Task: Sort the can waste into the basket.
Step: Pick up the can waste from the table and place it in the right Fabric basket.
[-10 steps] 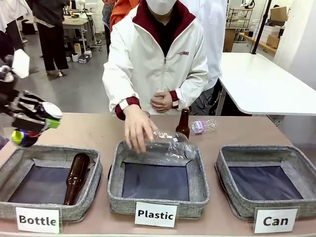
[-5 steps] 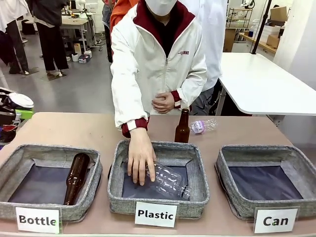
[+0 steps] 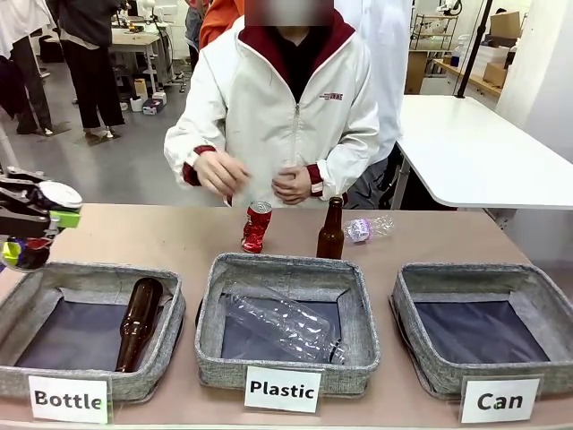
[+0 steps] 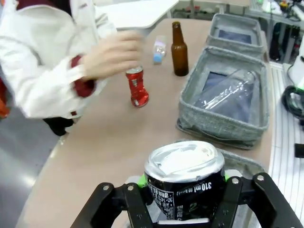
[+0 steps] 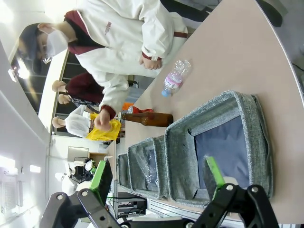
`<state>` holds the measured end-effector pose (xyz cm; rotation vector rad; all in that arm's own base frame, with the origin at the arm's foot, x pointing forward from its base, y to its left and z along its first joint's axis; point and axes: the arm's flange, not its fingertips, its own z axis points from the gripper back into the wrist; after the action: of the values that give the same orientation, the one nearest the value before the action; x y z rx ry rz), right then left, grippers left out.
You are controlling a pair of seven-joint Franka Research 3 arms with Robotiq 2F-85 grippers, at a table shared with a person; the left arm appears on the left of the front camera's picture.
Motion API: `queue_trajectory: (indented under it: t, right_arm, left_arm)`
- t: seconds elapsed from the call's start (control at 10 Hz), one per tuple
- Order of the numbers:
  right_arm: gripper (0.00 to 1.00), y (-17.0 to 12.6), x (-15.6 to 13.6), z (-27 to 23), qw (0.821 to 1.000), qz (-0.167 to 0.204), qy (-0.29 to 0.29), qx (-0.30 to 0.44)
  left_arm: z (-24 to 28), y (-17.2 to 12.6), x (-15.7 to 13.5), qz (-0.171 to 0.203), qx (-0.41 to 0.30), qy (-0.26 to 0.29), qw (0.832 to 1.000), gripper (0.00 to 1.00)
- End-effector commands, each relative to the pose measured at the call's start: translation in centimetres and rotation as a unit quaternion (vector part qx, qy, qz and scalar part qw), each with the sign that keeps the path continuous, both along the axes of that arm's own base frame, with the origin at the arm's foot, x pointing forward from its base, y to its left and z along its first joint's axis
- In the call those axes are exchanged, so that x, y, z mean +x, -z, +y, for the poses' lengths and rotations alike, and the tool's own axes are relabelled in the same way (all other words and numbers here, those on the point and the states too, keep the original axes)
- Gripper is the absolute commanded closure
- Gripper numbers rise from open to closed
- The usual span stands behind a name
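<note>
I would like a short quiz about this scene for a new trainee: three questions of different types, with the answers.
1. True or false: the Can basket already holds a can.
2. What does the robot's left hand grip? A) a brown bottle B) a dark can C) nothing
3. Fill in: the red can stands upright on the table, beyond the middle basket, labelled ____.
Key: 1 false; 2 B; 3 Plastic.
</note>
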<state>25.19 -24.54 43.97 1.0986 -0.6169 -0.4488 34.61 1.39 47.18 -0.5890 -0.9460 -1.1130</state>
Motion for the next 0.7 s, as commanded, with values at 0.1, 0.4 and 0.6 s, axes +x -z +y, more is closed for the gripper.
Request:
queue_trajectory:
  t: [0.1, 0.4, 0.6]
  right_arm:
    - [0.00, 0.0, 0.1, -0.1, 1.000, -0.020, -0.001, 0.001]
    - [0.00, -4.8, -2.4, -2.5, 0.999, -0.039, -0.001, 0.005]
    - [0.00, -8.5, -7.0, -6.8, 0.996, 0.006, -0.030, -0.079]
  left_arm:
    - [-7.7, -1.5, 0.3, 0.026, -0.001, 0.028, 0.999, 0.56]
    - [-24.1, -3.8, 5.3, -0.035, 0.019, 0.118, 0.992, 0.56]
    - [-36.2, -4.5, 7.9, -0.127, 0.007, 0.165, 0.978, 0.56]
